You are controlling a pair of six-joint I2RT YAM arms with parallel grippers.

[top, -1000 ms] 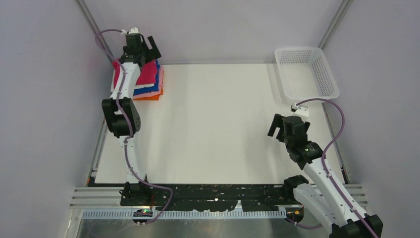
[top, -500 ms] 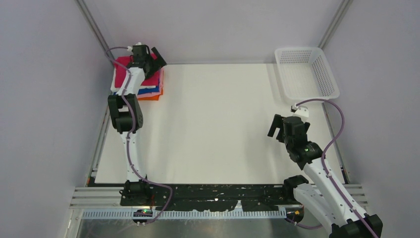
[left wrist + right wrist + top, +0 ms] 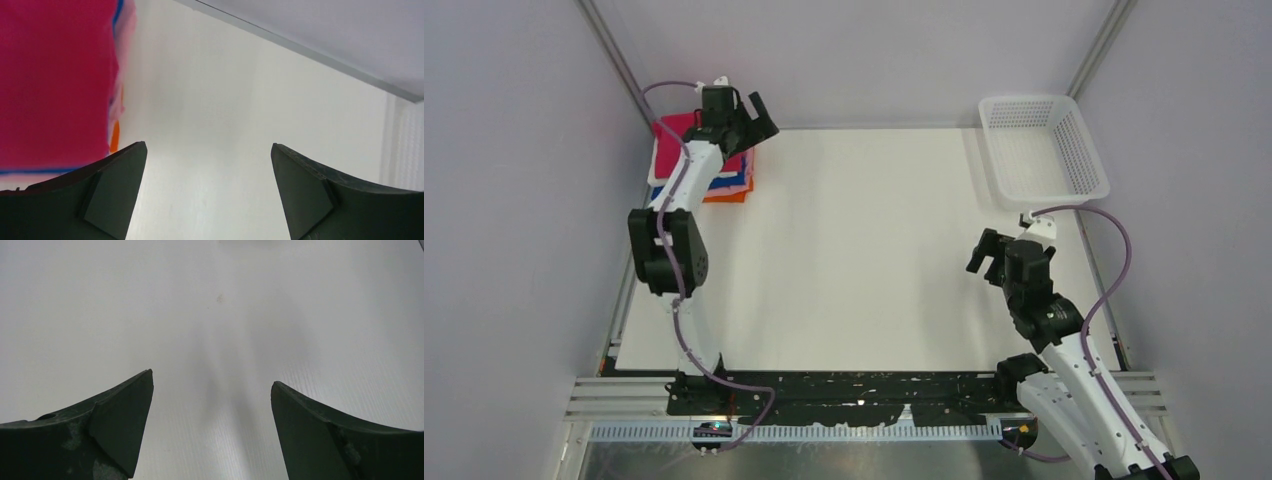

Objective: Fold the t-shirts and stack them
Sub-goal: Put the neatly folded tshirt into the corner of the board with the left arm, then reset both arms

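A stack of folded t-shirts (image 3: 674,150) lies at the table's far left corner, with the magenta-red one (image 3: 55,75) on top and blue, pink and orange edges (image 3: 115,135) below it. My left gripper (image 3: 759,120) is open and empty, above the stack's right edge, over bare table in the left wrist view (image 3: 207,150). My right gripper (image 3: 989,255) is open and empty over the bare white table at the right; it also shows in the right wrist view (image 3: 212,385).
A white plastic mesh basket (image 3: 1044,150) stands at the far right corner. Grey walls close in the table on the left, back and right. The arm bases sit on the black rail (image 3: 854,395) at the near edge.
My left gripper has swung right above the stack, past its right edge. My right arm has barely moved.
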